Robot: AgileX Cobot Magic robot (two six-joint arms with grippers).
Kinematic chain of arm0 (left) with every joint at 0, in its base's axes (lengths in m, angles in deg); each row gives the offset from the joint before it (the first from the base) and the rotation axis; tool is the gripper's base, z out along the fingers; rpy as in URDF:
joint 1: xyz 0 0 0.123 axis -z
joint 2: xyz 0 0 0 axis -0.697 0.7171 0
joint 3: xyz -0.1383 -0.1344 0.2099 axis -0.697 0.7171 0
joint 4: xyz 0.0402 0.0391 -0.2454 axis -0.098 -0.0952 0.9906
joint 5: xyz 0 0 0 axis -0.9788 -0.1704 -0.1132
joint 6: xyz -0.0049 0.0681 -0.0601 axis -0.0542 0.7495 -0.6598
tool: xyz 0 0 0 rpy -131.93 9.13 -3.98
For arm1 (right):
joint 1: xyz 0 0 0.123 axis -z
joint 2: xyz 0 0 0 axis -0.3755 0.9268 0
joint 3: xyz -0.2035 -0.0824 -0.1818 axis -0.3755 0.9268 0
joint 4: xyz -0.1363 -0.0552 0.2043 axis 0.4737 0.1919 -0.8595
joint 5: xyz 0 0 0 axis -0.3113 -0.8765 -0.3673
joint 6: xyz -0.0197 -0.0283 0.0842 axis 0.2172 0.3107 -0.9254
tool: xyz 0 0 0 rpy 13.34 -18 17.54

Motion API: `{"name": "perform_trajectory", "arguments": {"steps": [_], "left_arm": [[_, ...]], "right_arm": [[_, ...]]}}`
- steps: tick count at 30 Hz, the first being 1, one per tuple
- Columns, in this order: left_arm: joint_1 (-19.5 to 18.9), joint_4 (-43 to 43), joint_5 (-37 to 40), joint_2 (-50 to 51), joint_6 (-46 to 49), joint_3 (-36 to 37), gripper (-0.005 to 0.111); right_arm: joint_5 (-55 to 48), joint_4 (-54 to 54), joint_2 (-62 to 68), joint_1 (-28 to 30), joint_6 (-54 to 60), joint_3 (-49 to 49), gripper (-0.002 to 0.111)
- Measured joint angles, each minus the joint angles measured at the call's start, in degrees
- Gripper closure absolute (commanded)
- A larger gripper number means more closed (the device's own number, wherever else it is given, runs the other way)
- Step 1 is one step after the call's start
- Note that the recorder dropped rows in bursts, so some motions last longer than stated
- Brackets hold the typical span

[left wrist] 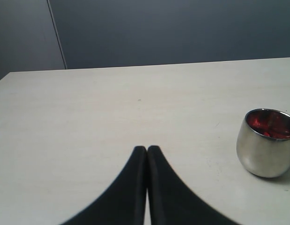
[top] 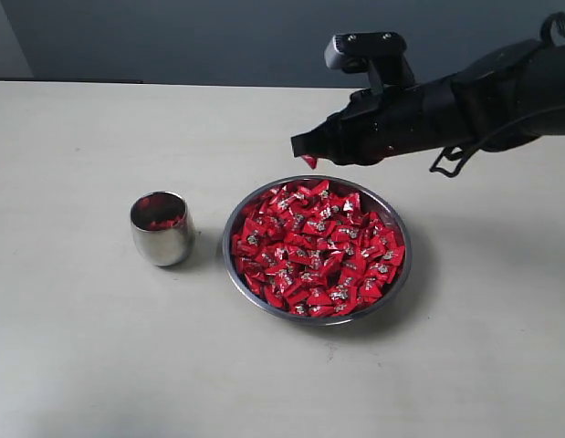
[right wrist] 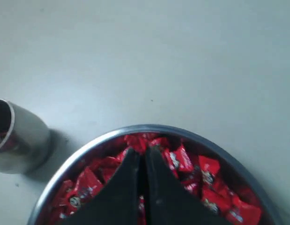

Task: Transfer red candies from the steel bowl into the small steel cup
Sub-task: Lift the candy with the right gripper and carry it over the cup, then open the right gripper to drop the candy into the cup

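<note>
While the right pincer (top: 301,146) grips a candy (top: 309,161) over the bowl (top: 248,203), the cup (top: 161,235) stands toward the desk's (top: 81,365) left edge.

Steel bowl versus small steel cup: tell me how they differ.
The steel bowl is wide and shallow; the small steel cup is narrow and rounded. The bowl is heaped with red candies; the cup holds only a few. Both are shiny metal, standing upright.
</note>
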Motion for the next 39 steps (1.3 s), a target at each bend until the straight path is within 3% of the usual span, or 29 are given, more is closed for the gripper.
{"name": "perform_trajectory", "arguments": {"steps": [12, 19, 28, 39], "left_arm": [[0.0, 0.0, 0.0, 0.0, 0.0, 0.0, 0.106], [0.0, 0.0, 0.0, 0.0, 0.0, 0.0, 0.106], [0.0, 0.0, 0.0, 0.0, 0.0, 0.0, 0.106], [0.0, 0.0, 0.0, 0.0, 0.0, 0.0, 0.106]], "right_arm": [[-21.4, 0.0, 13.7, -0.2, 4.4, -17.4, 0.109], [-28.1, 1.5, 19.3, -4.6, 11.3, -26.4, 0.109], [-29.6, 17.0, 24.5, -12.9, 13.6, -36.7, 0.109], [-26.5, 22.0, 26.5, -14.2, 13.3, -39.2, 0.109]]}}
